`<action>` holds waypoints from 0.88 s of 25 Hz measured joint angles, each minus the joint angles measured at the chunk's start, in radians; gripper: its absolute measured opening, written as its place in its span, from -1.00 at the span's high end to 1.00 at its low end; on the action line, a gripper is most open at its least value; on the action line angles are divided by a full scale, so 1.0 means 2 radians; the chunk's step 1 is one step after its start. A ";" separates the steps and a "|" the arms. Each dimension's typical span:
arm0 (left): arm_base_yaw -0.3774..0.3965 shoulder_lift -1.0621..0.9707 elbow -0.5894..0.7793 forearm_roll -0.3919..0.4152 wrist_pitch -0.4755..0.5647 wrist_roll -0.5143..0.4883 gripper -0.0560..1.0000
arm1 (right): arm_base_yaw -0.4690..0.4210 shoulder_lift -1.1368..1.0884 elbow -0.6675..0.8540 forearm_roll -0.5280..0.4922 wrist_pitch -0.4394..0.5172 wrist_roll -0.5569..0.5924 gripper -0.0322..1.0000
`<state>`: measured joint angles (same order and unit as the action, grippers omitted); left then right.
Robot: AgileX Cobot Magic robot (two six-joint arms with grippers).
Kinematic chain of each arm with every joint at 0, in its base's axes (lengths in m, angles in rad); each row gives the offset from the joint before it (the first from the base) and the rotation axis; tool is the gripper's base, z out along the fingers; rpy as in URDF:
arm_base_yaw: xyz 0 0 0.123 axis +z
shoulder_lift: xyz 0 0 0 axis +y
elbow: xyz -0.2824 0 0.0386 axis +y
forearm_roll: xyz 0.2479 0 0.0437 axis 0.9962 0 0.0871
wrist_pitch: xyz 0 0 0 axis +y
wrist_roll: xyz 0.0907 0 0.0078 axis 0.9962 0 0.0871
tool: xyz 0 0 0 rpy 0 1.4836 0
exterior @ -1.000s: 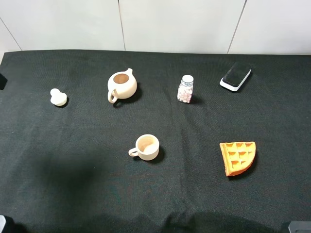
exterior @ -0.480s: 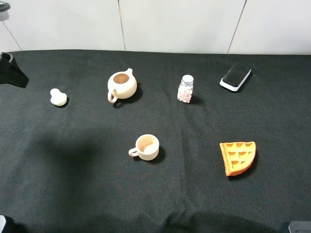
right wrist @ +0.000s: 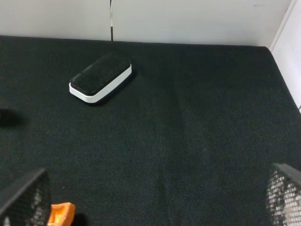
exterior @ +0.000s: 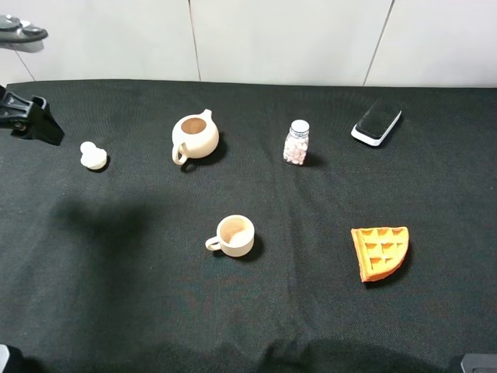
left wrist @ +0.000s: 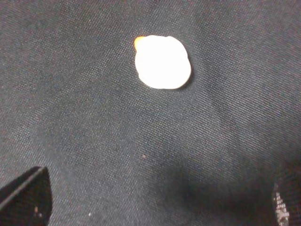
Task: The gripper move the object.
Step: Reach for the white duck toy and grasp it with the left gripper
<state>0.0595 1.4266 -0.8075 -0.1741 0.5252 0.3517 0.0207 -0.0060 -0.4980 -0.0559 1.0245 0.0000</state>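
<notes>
Your left pincer (exterior: pixel 29 120) hangs over the far left edge of the bench (exterior: pixel 116 311), and its jaws stand wide apart with nothing in them. A small white toy lies on the black cloth just beside that pincer, on the side toward the middle of the bench. It rests there, touching nothing else. From the left wrist view you see the toy as a pale round shape ahead of the jaws, not between them. A small orange speck shows at its rim, and you cannot tell what that is.

The teapot (exterior: pixel 194 136) stands open-topped to the right of the toy, well apart from it. The cup (exterior: pixel 233 235) sits nearer the front, around the middle of the bench. A small jar (exterior: pixel 296 143) of pink and white bits stands right of the teapot. A black-topped white block (exterior: pixel 377 122) lies near the back right, and a waffle (exterior: pixel 380 252) wedge lies at the front right.

Your right pincer (right wrist: pixel 155 200) is also spread wide and grips nothing. It faces the block across bare cloth, well apart from it.
</notes>
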 joint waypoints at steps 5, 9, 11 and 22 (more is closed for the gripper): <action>0.000 0.039 -0.004 0.000 -0.021 0.000 -0.98 | 0.000 0.000 0.000 0.000 0.000 0.000 -0.41; 0.000 0.077 -0.025 0.000 -0.025 0.000 -0.98 | 0.000 0.000 0.000 0.000 0.000 0.000 -0.41; 0.000 0.095 -0.037 0.000 -0.029 0.000 -0.98 | 0.000 0.000 0.000 0.000 0.000 0.000 -0.41; -0.002 0.180 -0.068 -0.013 -0.054 0.001 -0.98 | 0.000 0.000 0.000 0.000 0.000 0.000 -0.41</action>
<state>0.0553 1.7859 -0.9431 -0.1996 0.4174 0.3528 0.0207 -0.0060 -0.4980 -0.0559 1.0245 0.0000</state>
